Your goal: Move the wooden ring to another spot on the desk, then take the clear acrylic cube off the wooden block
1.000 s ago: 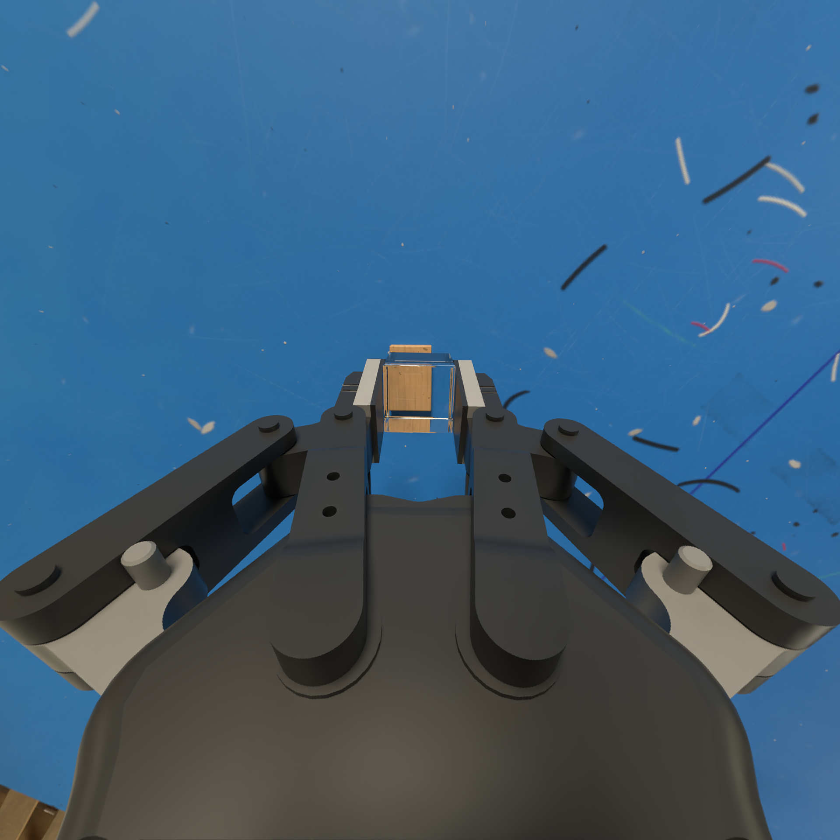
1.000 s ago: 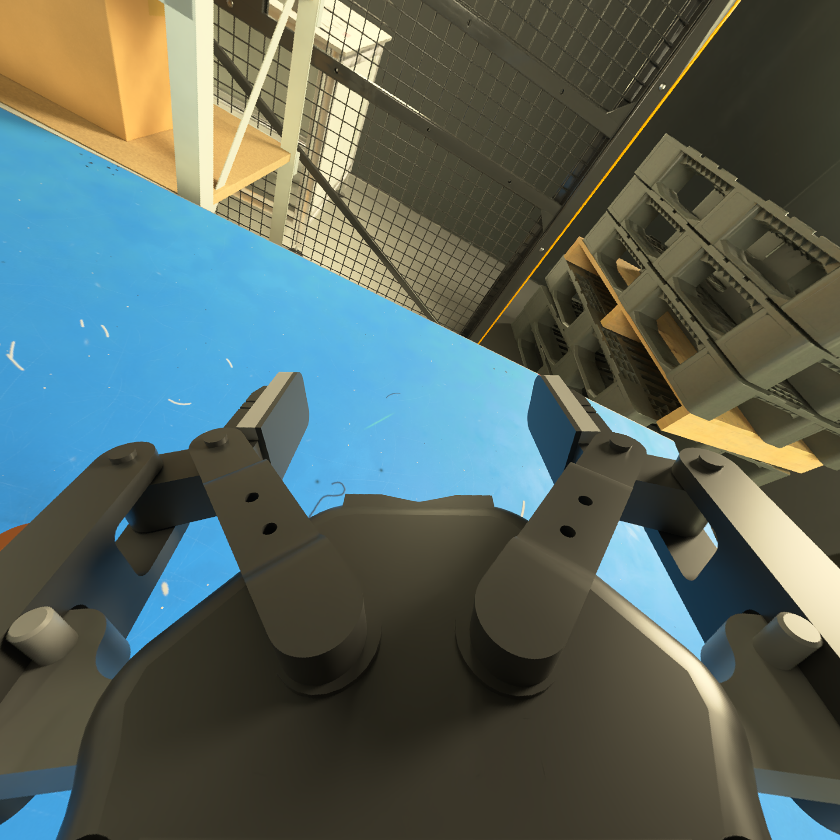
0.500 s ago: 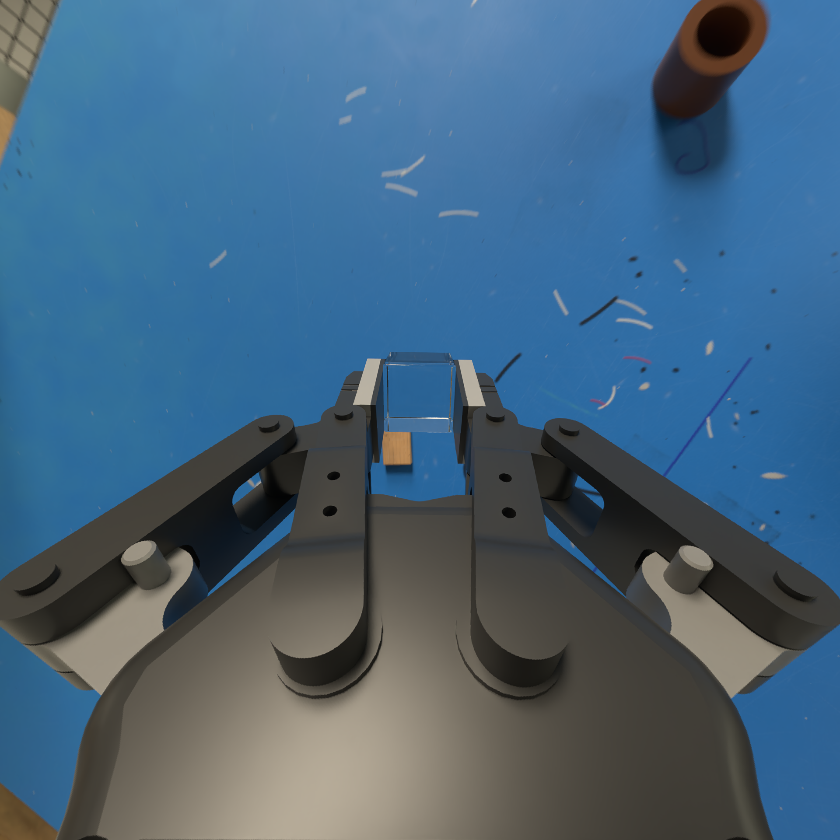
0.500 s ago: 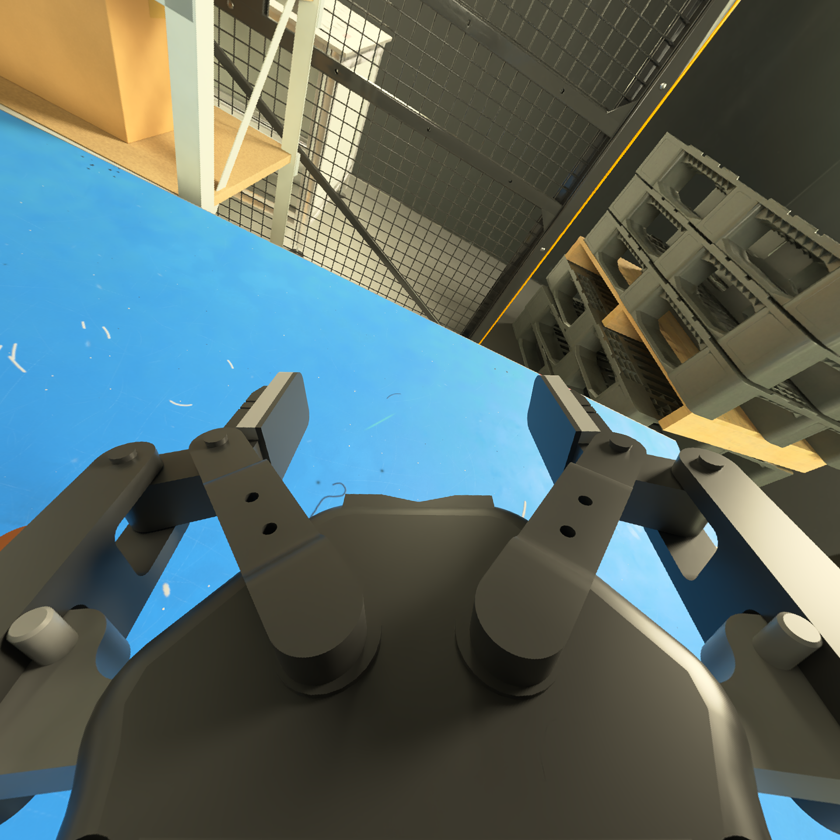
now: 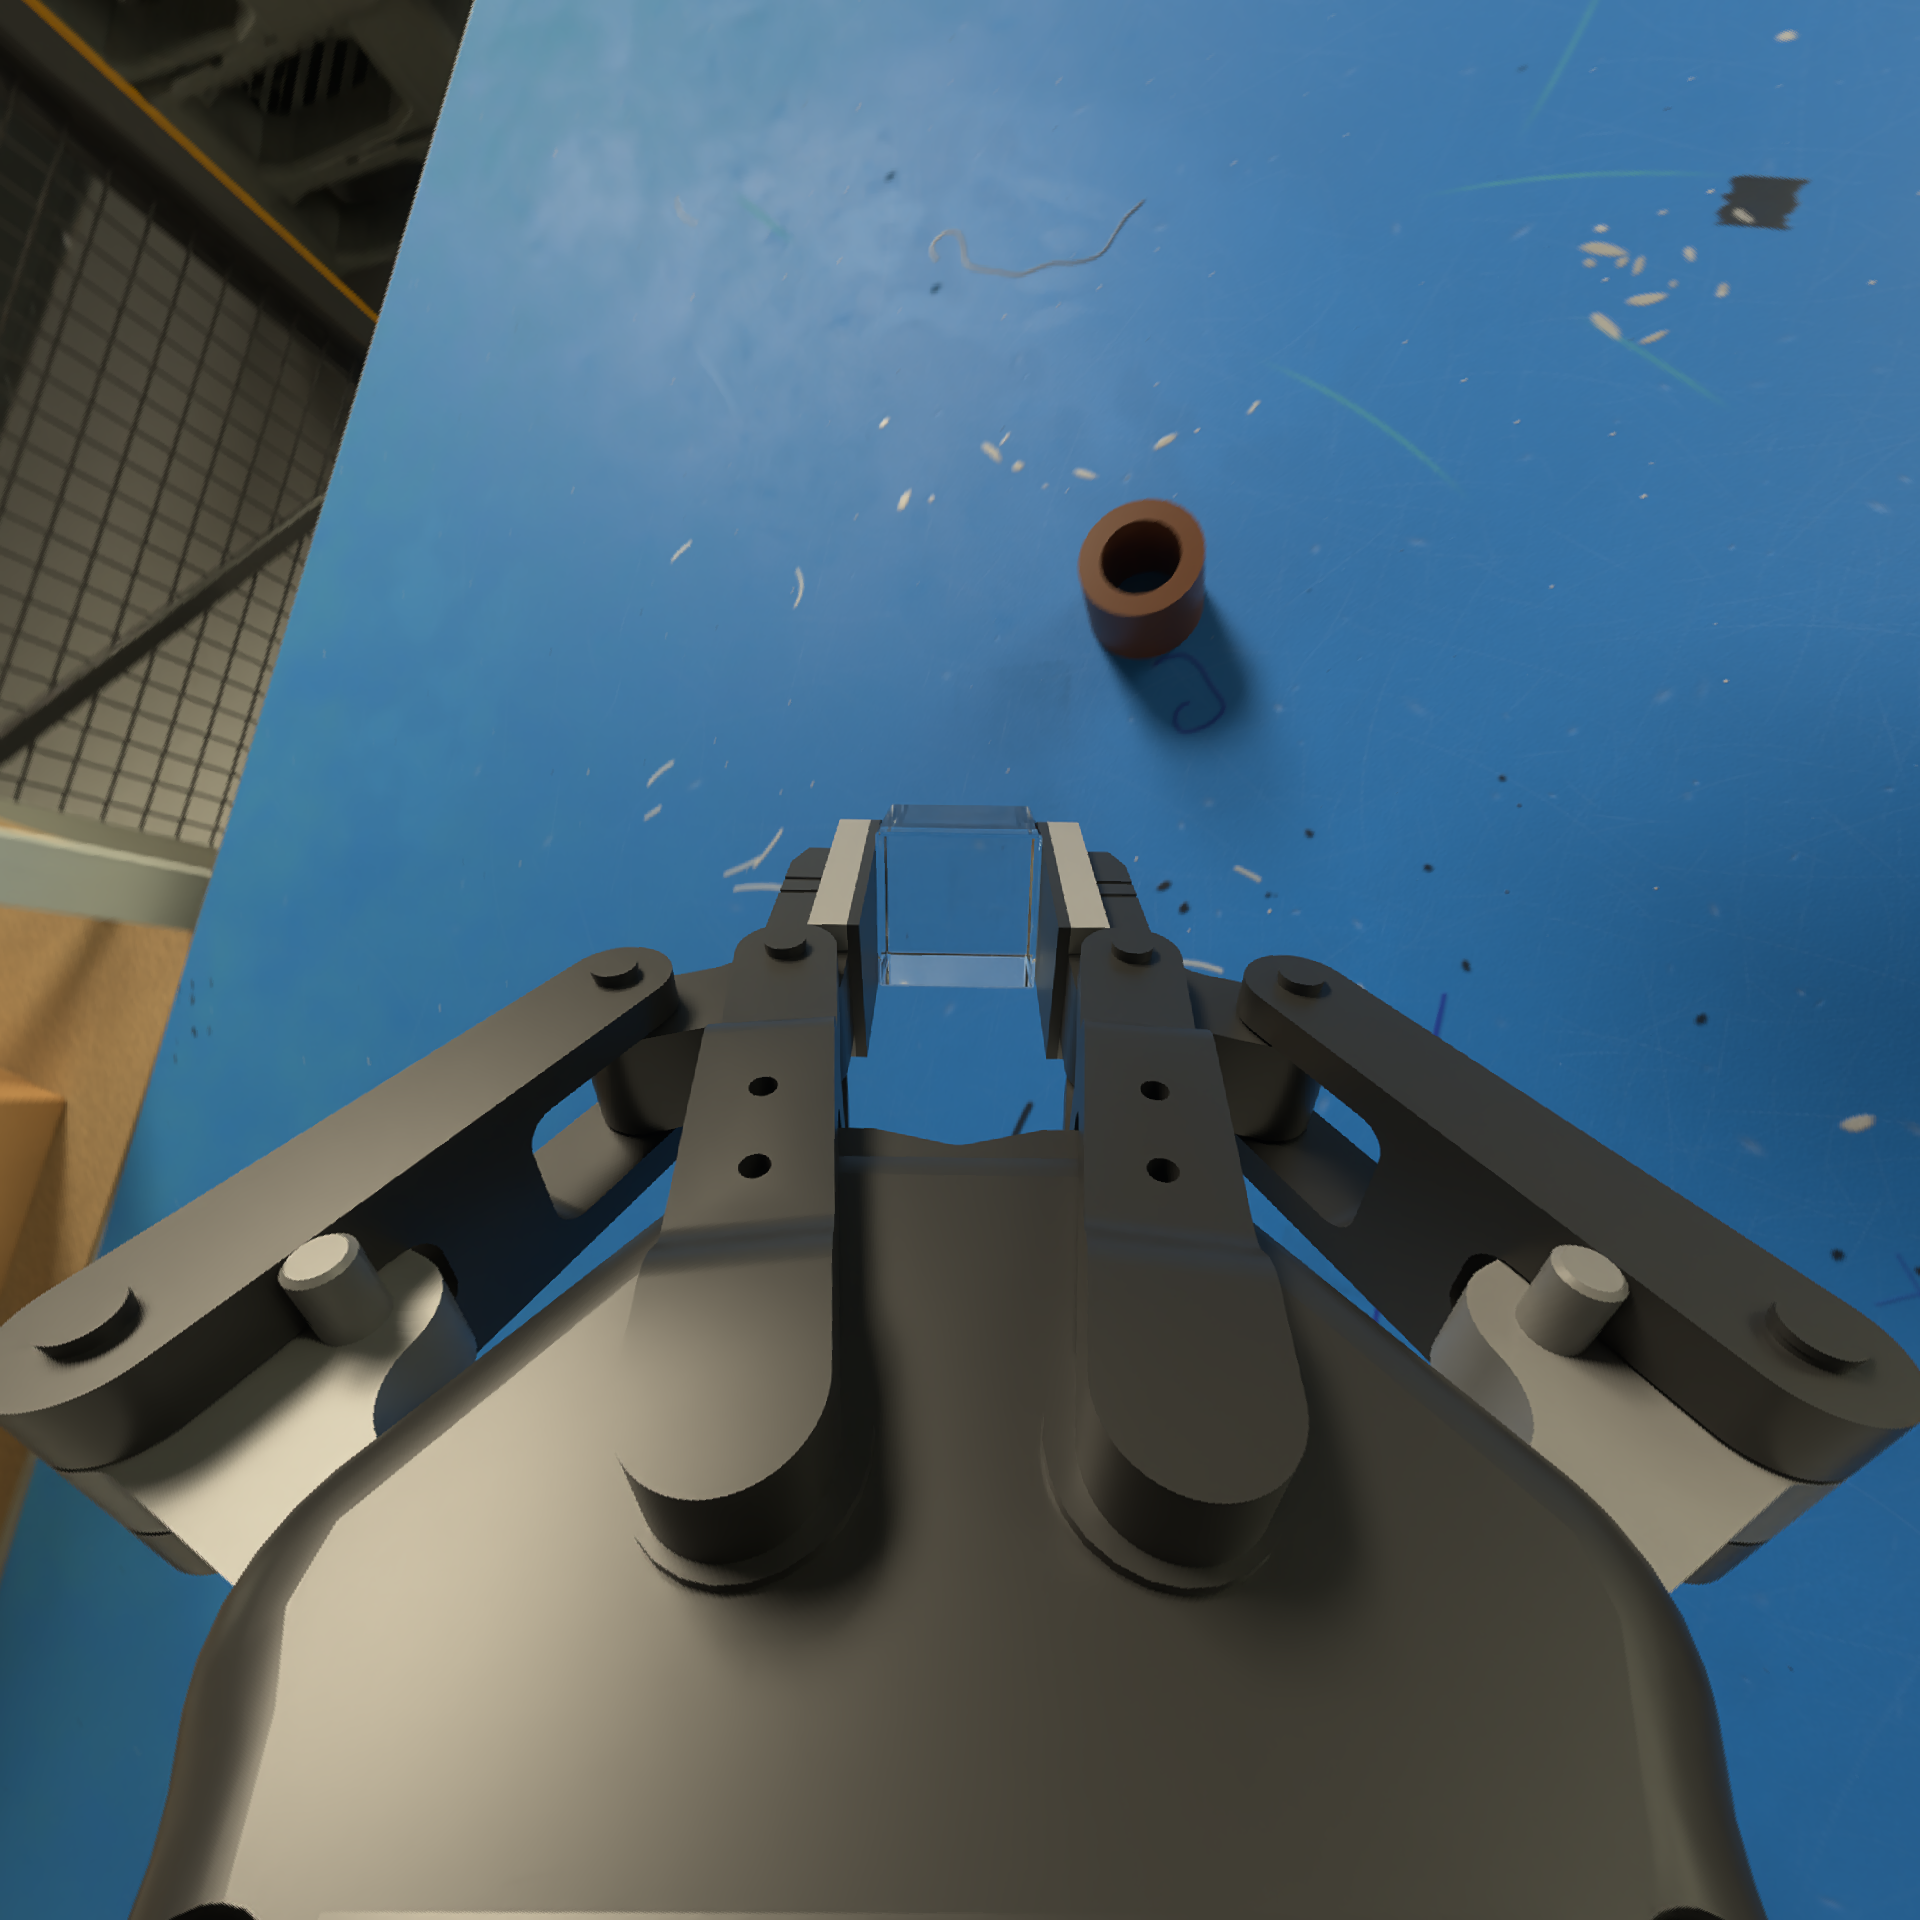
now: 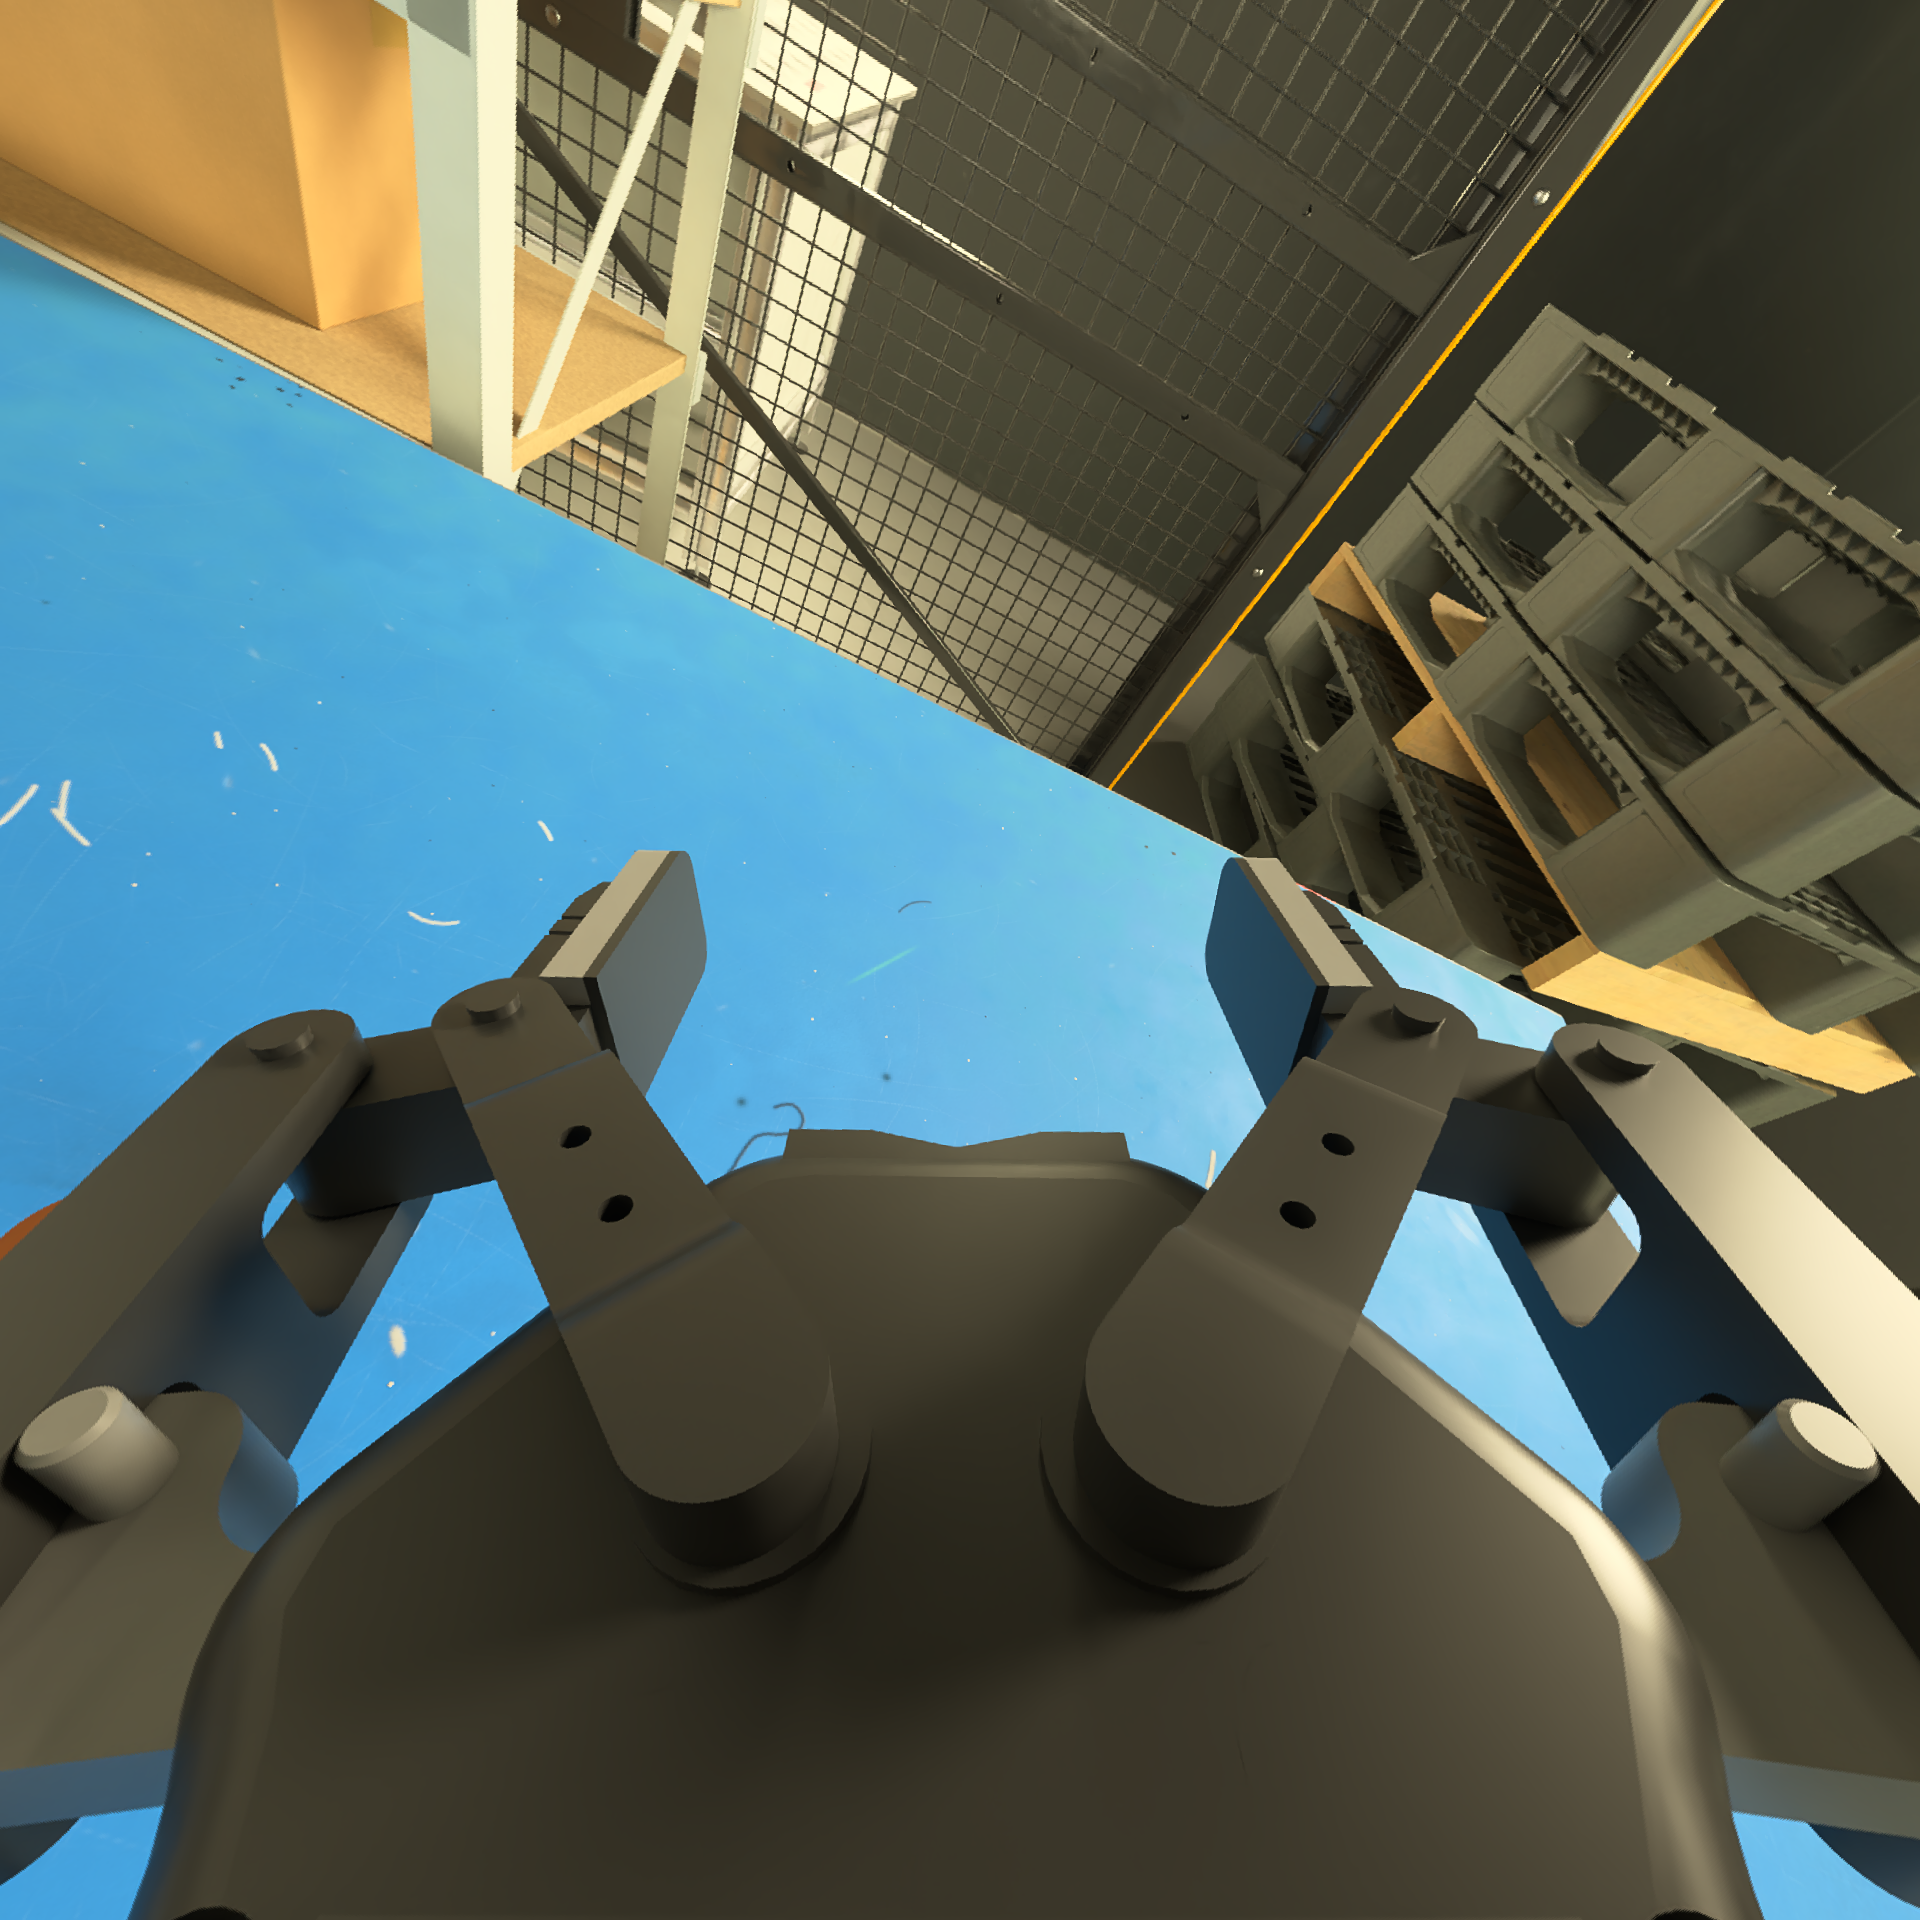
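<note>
My left gripper (image 5: 957,883) is shut on the clear acrylic cube (image 5: 957,899) and holds it above the blue desk (image 5: 623,416). The brown wooden ring (image 5: 1143,575) stands on the desk ahead and a little right of the cube. The wooden block is out of view. My right gripper (image 6: 951,935) is open and empty over the blue desk (image 6: 364,675), near its far edge. An orange-brown sliver (image 6: 16,1236) shows at the left edge of the right wrist view.
The desk's left edge (image 5: 343,499) runs close by in the left wrist view, with wire mesh (image 5: 125,468) beyond it. In the right wrist view, a wooden shelf (image 6: 312,208), mesh fencing (image 6: 987,364) and stacked grey crates (image 6: 1662,675) lie beyond the desk.
My left gripper has carried the cube away from the wooden block, which has dropped out of view. The ring has moved toward the middle of the view. The right gripper has not moved.
</note>
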Robot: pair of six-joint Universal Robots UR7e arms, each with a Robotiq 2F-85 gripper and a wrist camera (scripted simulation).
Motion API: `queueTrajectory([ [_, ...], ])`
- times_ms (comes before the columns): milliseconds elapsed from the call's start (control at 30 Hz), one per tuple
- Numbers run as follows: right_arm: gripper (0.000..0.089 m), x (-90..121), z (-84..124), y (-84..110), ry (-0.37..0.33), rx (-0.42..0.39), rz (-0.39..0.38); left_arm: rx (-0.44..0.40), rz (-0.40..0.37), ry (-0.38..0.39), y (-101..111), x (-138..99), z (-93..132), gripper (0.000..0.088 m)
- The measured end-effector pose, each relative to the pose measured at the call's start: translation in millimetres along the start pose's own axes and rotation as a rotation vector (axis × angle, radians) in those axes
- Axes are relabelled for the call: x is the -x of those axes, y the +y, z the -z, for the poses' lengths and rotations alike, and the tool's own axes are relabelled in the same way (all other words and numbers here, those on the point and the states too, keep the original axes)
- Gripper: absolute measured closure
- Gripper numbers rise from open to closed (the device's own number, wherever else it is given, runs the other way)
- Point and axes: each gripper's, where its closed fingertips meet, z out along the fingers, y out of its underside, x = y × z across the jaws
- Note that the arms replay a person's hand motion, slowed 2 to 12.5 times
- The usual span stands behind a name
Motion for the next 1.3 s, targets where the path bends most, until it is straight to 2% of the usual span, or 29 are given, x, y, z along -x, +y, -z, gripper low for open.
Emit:
queueTrajectory([
  [267,0.0060,2,0,-0.1,-0.012,-0.001,-0.005,-0.006,-0.153,0.010,-30,-25,-27,0.0626],
  [500,0.0059,2,1,-0.2,-0.018,-0.003,-0.010,0.049,-0.219,0.016,-39,-39,-57,0.0626],
  [733,0.0059,1,2,-0.6,-0.021,-0.006,-0.015,0.106,-0.234,0.053,-38,-51,-87,0.0626],
  [1033,0.0060,0,4,-1.6,-0.023,-0.013,-0.023,0.172,-0.213,0.106,-29,-61,-121,0.0626],
  [1300,0.0061,-1,4,-1.9,-0.025,-0.015,-0.030,0.261,-0.208,0.108,-14,-61,-143,0.0626],
])
